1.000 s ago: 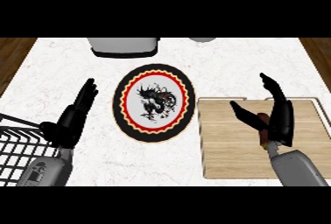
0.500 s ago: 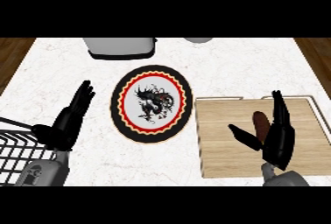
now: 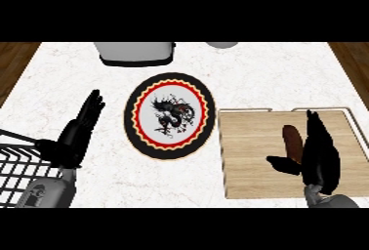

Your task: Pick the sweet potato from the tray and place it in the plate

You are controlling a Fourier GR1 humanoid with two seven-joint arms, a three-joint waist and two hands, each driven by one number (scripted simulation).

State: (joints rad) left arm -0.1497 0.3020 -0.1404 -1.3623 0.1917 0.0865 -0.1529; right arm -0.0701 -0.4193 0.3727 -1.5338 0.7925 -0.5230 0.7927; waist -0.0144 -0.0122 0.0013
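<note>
Right hand (image 3: pixel 320 161) is over the wooden tray (image 3: pixel 249 146), on its right half. Fingers (image 3: pixel 314 129) are straight and point toward the far edge; the thumb (image 3: pixel 282 164) is spread out to the left. The hand is wide open and has hold of nothing.

The sweet potato (image 3: pixel 291 139) is on the tray. It's a dark brown, elongated piece lying lengthwise, roughly parallel to my fingers. It sits just left of the fingers, in the gap between them and the thumb. Its near end disappears behind the thumb and palm, while the far end stops short of my fingertips. I can't tell whether the fingers touch it or just run alongside. Nothing is curled round it.

The plate (image 3: pixel 170 116) is on the counter (image 3: pixel 274 78) just left of the tray, close to its left edge. It has a black rim, a red ring and a dark dragon figure in the white middle. Nothing is on it.

Left hand (image 3: pixel 75 136) is at the left, left of the plate, with its fingers straight and pointing away from me, holding nothing. It's at rest. Its wrist end sits beside a wire rack (image 3: pixel 22 168) in the lower left corner.

A grey appliance (image 3: pixel 134 52) is at the far edge of the counter, beyond the plate.
</note>
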